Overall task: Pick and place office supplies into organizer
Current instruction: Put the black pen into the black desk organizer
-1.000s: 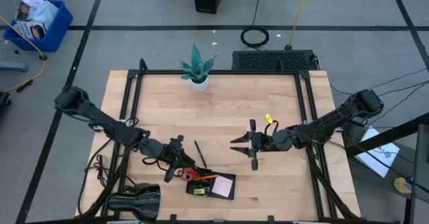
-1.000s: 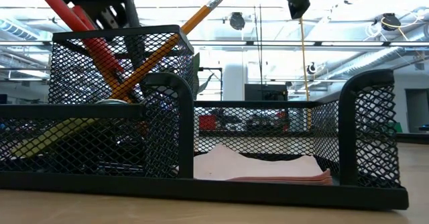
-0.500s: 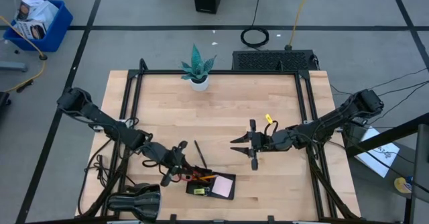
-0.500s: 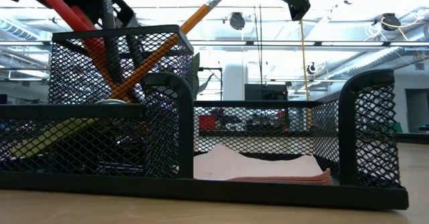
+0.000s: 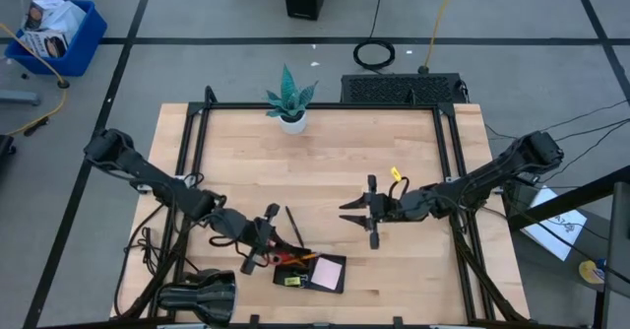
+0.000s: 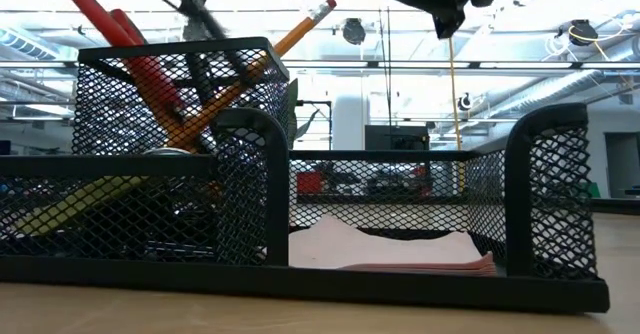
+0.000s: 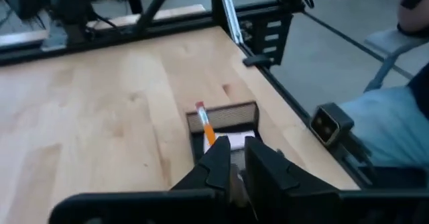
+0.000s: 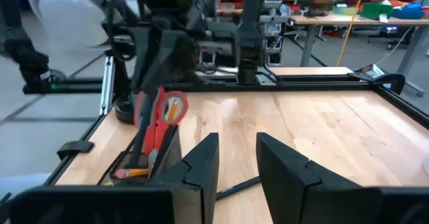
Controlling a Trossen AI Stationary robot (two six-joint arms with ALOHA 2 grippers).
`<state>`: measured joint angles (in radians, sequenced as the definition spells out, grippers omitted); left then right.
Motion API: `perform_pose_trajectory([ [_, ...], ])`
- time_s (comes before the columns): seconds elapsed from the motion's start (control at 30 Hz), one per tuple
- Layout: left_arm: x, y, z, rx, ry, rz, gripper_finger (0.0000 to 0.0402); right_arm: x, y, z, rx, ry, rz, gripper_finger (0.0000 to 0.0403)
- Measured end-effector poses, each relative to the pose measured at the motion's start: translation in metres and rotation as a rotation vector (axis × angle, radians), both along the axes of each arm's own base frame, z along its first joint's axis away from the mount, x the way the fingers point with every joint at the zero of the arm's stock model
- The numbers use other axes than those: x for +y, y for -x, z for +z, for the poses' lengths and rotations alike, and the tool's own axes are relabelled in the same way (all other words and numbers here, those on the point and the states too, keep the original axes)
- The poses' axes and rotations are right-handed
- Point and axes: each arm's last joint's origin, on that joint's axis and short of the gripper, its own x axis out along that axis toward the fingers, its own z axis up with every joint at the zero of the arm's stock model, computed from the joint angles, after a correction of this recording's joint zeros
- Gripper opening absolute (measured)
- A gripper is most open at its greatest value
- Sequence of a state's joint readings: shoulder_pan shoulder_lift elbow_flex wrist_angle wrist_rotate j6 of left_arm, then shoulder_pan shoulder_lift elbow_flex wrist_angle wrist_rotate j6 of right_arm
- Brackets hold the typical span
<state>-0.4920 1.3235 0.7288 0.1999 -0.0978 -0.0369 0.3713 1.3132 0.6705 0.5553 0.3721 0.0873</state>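
Note:
The black mesh organizer (image 5: 344,274) stands near the table's front edge. Its tall cup (image 6: 180,104) holds red-handled scissors (image 8: 161,113), handles up, leaning on the cup's rim, and an orange pencil (image 6: 260,59). A pale note pad (image 6: 390,249) lies in the low compartment. My left gripper (image 5: 258,253) is shut and hovers just left of the cup, above the scissors' handles; I see no touch. A thin black pen (image 5: 292,224) lies on the table behind the organizer. My right gripper (image 5: 356,214) stands open over the table's middle, nothing between its fingers.
A potted teal plant (image 5: 290,102) stands at the far edge. A black rounded lamp-like cylinder (image 5: 197,299) lies at the near left corner. A small yellow piece (image 5: 395,175) shows beside my right arm. A seated person's legs (image 7: 395,123) are beyond the table.
My left gripper has turned a little, still hovering by the organizer's cup, above the scissors' handles. The scissors and pencil stay leaning in the cup.

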Motion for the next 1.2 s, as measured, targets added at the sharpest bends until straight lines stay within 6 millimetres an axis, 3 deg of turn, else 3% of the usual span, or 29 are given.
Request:
perform_pose_trajectory([
  [0.13, -0.002, -0.004, 0.012, -0.003, -0.005, 0.002, 0.0046, -0.007, 0.006, -0.010, -0.063, -0.032, -0.013, 0.0091],
  [0.33, 0.002, -0.004, 0.010, 0.047, -0.020, 0.026, 0.0051, -0.013, 0.016, -0.013, -0.205, -0.107, -0.019, 0.0091],
  [0.57, 0.007, -0.008, 0.014, 0.047, 0.060, 0.045, 0.0054, -0.013, 0.018, -0.016, -0.206, -0.083, -0.017, 0.0091],
  [0.77, 0.012, -0.006, 0.006, 0.151, 0.080, 0.095, 0.0119, -0.013, 0.018, -0.015, -0.214, -0.086, -0.017, 0.0091],
  [1.03, 0.004, -0.009, 0.017, 0.037, 0.138, 0.020, 0.0225, -0.012, 0.018, -0.016, -0.208, -0.083, -0.006, 0.0091],
  [1.2, 0.006, -0.008, 0.014, 0.080, 0.141, 0.058, 0.0258, -0.013, 0.018, -0.021, -0.154, -0.063, 0.004, 0.0091],
])
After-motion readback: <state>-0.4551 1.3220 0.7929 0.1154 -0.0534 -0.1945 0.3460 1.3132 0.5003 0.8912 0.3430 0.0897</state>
